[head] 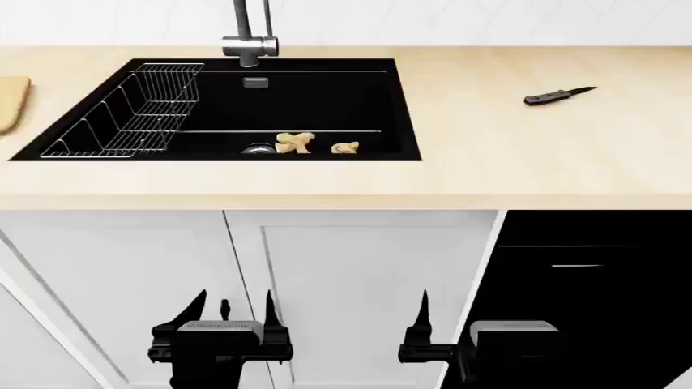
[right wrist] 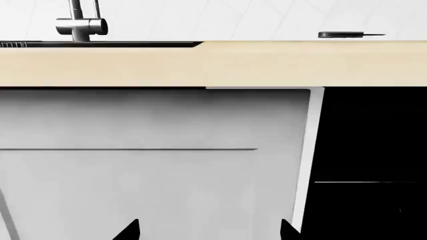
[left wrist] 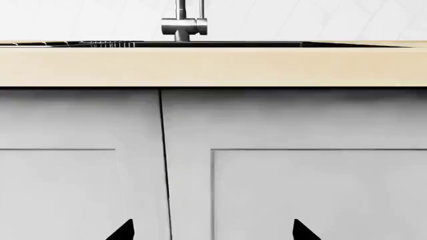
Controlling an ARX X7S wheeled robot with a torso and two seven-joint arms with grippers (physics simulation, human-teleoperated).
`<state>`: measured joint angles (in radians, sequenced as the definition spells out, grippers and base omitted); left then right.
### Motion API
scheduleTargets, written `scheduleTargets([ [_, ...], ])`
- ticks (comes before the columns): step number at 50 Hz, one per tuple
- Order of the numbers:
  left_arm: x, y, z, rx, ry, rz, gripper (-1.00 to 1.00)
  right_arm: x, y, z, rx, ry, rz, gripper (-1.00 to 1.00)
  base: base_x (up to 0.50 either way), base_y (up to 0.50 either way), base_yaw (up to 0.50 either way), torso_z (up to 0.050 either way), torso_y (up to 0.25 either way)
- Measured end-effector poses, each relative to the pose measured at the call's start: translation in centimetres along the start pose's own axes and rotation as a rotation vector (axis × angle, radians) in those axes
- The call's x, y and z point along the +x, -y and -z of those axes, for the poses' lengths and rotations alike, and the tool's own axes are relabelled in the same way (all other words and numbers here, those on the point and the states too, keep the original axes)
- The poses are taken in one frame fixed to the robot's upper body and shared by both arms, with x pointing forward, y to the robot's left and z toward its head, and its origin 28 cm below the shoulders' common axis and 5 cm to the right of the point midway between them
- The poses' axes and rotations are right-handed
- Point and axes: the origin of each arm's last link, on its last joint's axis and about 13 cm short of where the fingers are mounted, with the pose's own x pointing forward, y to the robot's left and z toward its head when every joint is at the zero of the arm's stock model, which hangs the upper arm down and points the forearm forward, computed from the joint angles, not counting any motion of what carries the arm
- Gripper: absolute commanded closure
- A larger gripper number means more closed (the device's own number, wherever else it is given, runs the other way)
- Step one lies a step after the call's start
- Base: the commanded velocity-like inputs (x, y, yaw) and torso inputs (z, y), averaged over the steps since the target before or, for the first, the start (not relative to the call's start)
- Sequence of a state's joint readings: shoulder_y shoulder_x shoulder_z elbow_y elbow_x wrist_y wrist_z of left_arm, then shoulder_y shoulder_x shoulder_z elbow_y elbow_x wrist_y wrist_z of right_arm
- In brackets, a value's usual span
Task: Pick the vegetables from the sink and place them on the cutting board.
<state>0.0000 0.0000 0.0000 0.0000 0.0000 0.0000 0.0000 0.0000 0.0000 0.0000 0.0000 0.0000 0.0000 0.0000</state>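
- Two vegetables in the sink (head: pixel 65 150): larger root (head: pixel 294 143) just beside the drain (head: pixel 258 149), smaller root (head: pixel 345 148) near it, both close to the front wall.
- Cutting board (head: pixel 11 101) only partly in view at the far left edge of the desk (head: pixel 487 154), beyond the wire rack (head: pixel 130 113).
- Left tool (head: pixel 230 314) and right tool (head: pixel 424 318) hanging low before the cabinet doors, well below the desk edge; both with prongs apart, holding nothing.
- Likely snag: rising straight up could knock a tool against the desk's front edge.
- Roots small and knobbly, so a pinch on a branch could slip or flick one away.
- Rack and faucet (head: pixel 251 36) near the carry path toward the board; possible bump.
- Knife (head: pixel 557 96) well apart, no concern.
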Motion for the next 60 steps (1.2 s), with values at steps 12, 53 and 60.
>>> scheduleTargets([
  [12, 0.5, 0.1, -0.3, -0.036, 0.02, 0.08, -1.0, 1.6, 0.3, -0.9, 0.019, -0.02, -0.001, -1.0, 0.0, 0.0, 0.0, 0.032, 0.0],
  [53, 0.8, 0.7, -16.9, -0.001, 0.496, 0.216, -1.0, -1.8, -0.1, -18.0, -0.039, 0.406, -0.124, -1.0, 0.1, 0.25, 0.0, 0.033, 0.0],
  [60, 3.4, 1.2, -17.1, 0.06, 0.43, 0.235, -1.0, 1.4, 0.5, -18.6, -0.037, 0.325, -0.124, -1.0, 0.38, 0.4, 0.0, 0.0, 0.0],
])
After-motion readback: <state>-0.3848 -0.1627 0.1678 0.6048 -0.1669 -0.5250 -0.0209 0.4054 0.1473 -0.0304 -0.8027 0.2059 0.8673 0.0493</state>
